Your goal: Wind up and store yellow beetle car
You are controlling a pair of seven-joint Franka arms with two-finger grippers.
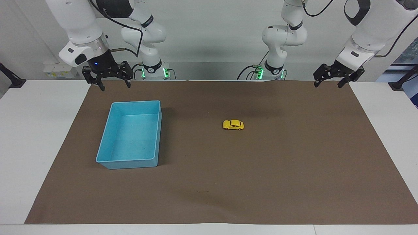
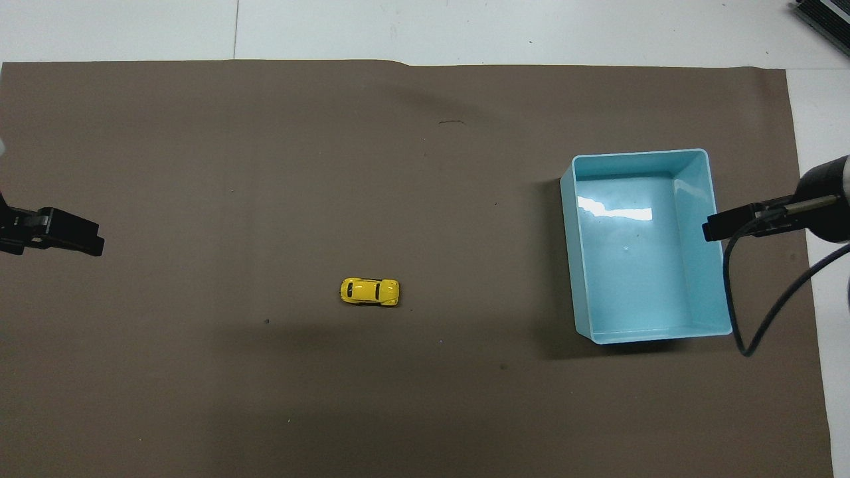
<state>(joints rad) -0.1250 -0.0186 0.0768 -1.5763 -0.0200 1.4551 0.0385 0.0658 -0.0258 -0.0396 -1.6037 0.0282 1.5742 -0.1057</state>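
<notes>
Up over the brown mat [image 1: 294,182], the right gripper [image 1: 112,85] hangs with fingers spread, seemingly high above the blue bin [image 1: 107,161]. Mid-mat sits the yellow beetle car [image 1: 233,125]. Well apart, the left gripper [image 1: 329,83] waits, fingers spread, empty.

Brown mat [image 1: 261,169] lying flat over white tabletop [image 1: 36,137], covering most of it; white margins showing at both ends and along edge farthest from robots. Light-blue bin [image 1: 112,135] sitting on mat toward right arm's end, open top facing up, nothing lying inside, glare shining on its floor in overhead view. Small dark scuff mark [image 2: 451,122] showing on mat, farther from robots than bin. Pale wall [image 1: 212,39] standing at robots' end of tabletop.
</notes>
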